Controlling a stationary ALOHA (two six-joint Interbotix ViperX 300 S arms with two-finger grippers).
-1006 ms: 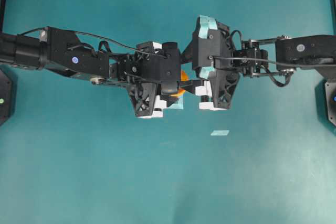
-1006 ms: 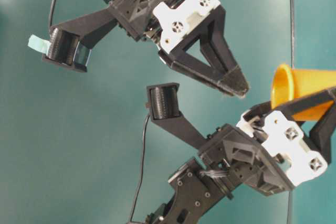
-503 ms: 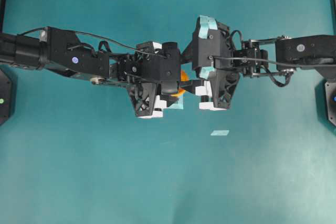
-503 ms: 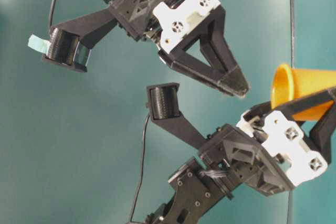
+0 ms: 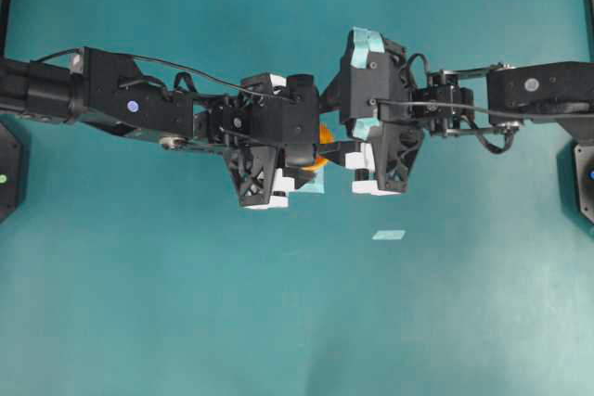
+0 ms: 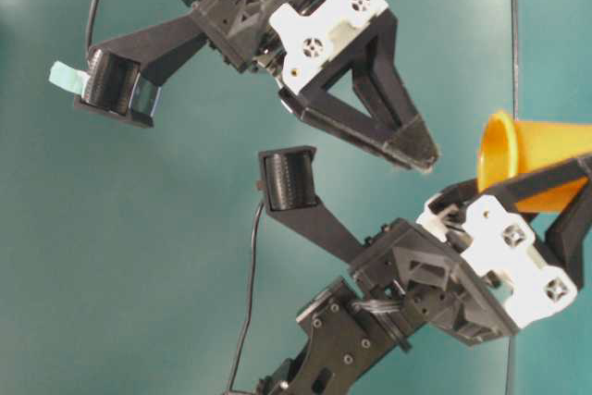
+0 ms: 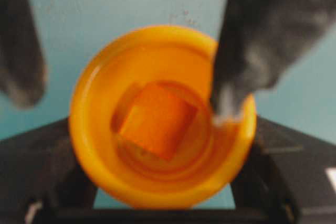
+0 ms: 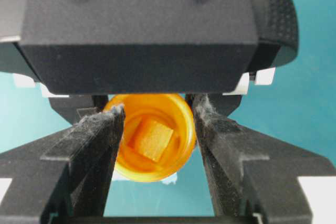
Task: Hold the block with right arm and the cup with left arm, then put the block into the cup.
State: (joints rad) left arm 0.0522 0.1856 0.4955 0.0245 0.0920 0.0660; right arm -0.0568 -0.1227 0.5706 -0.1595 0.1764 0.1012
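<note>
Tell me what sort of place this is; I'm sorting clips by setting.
Probably a robotics lab bench: a plain teal tabletop, two black arms, and only test props, a cup holding a block, and a tape strip.

The block (image 7: 157,120) is sitting inside the cup (image 7: 105,171), on its bottom. The cup is upright between the left gripper's fingers, mouth facing up. A tape strip (image 5: 389,235) is lying on the desk (image 5: 278,322), below the right gripper in the overhead view.
</note>
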